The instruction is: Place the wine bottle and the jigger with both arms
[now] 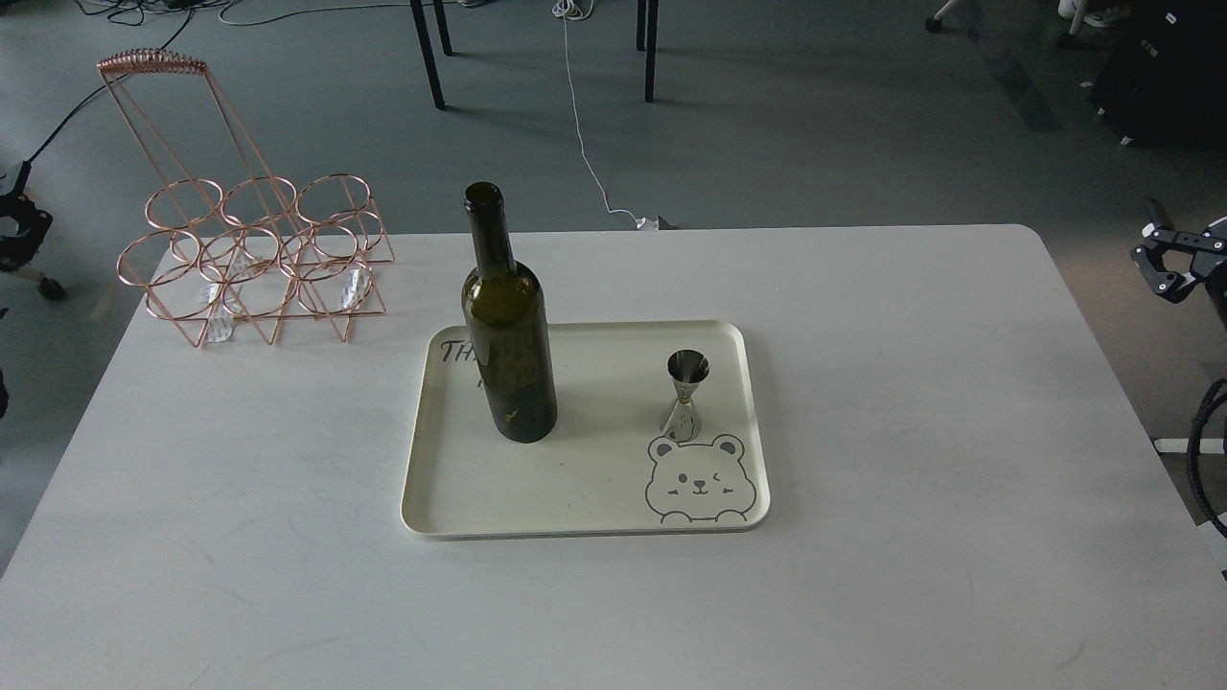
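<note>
Wine bottle (509, 356) stands upright on the left half of the cream tray (585, 508); jigger (686, 394) upright on the right half, just above the printed bear (701, 482), well apart from the bottle. My right gripper (1165, 265) sits at the right edge, off the table, holding nothing; can't tell its jaw state. Left gripper (17, 225) at the left edge, too dark to tell. Copper wire rack (254, 257) sits at the far-left corner of the white table (911, 431).

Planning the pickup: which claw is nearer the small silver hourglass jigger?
Right. The right claw sits off the table's right edge; the left claw is farther, beyond the left edge from the jigger.
</note>
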